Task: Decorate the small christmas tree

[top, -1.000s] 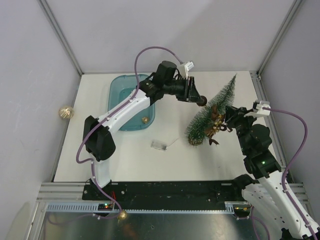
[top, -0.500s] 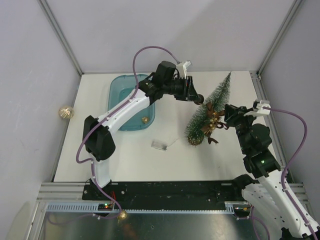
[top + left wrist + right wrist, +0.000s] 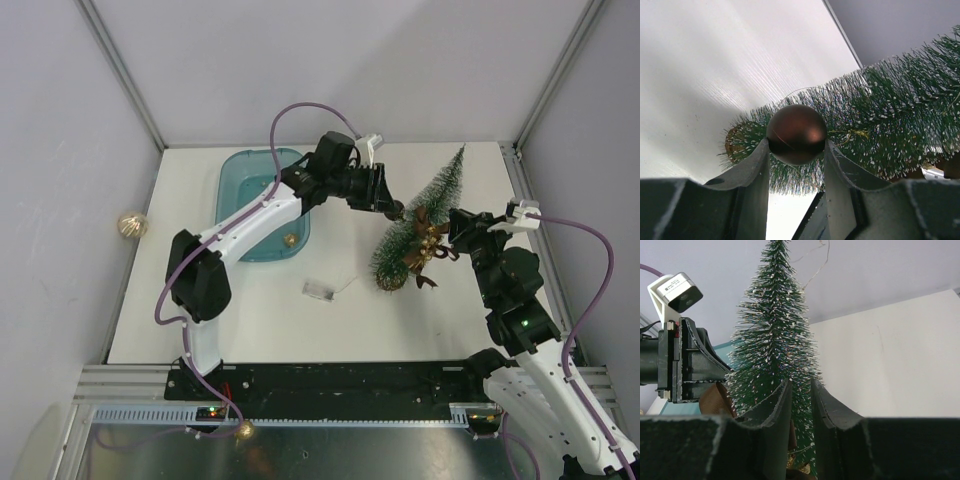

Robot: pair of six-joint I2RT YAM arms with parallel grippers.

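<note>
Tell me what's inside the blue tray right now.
One small gold bauble lies by the near right corner of the blue tray. The left arm crosses above the tray, so anything lying beneath it is hidden.

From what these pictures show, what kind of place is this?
Probably a robot lab test cell: a white table boxed in by grey panels on aluminium posts, with two arms bolted at its near edge, the left gripper holding a brown ball, the right gripper the small christmas tree.

Left gripper (image 3: 393, 206) reaching right, clamping brown ball (image 3: 796, 132); right gripper (image 3: 801, 387) pinching small christmas tree (image 3: 775, 340)
</note>
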